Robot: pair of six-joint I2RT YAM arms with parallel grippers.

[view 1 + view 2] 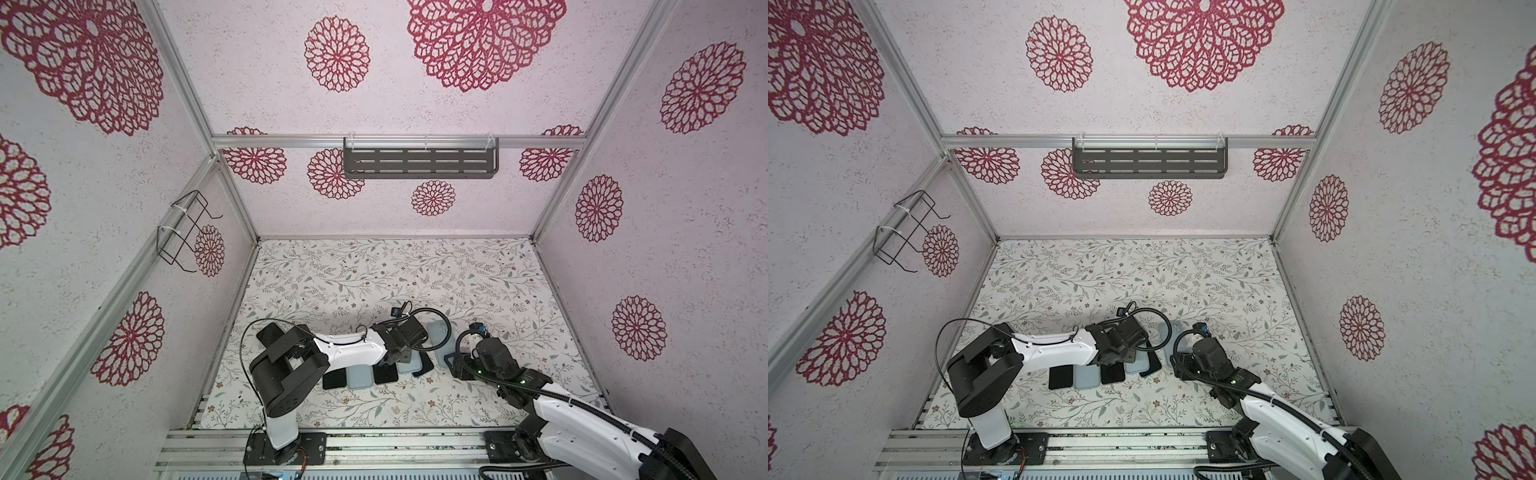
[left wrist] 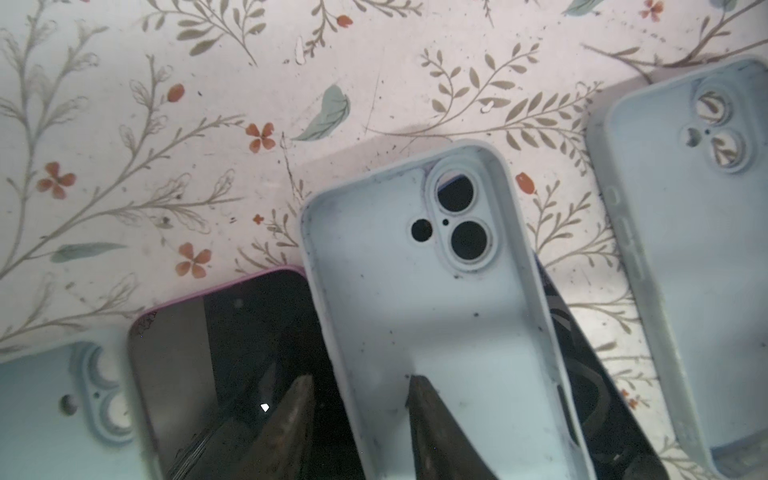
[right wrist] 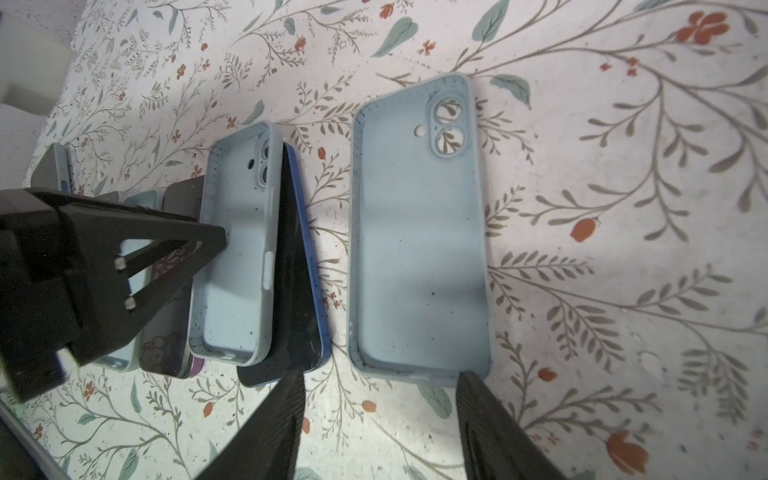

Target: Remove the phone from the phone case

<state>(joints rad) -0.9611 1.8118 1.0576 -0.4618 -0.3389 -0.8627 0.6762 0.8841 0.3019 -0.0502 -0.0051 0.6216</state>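
Left gripper (image 2: pixel 359 380) is half-closed, its fingers straddling the long side wall of the middle empty case (image 2: pixel 415 316). One finger is inside the shell, the other outside over the purple-edged phone (image 2: pixel 232 353). Gaps show on both sides of the wall, so it is not pinching yet and holds nothing. The thin wall is about the only graspable part of a flat shell, so that approach makes sense. The middle empty case is light blue, inside up with the camera cutouts showing, and it sits tilted because it rests on two bare phones. The purple-edged phone is under one long edge and the blue-edged phone (image 3: pixel 297 270) under the other, both screen up. So the task's phone looks already out, lying partly beneath the middle empty case, and the likely step is lifting the shell clear. A second empty case (image 3: pixel 415 232) lies flat on the table (image 3: pixel 623 187), just past the blue-edged phone from the middle empty case. A third light blue case (image 2: pixel 41 399) sits past the purple-edged phone, cut off by the frame. Right gripper (image 3: pixel 382 376) is partly open and empty at the second empty case's bottom end; whether it touches, can't tell. Risk: the shell drags a phone along when lifted.
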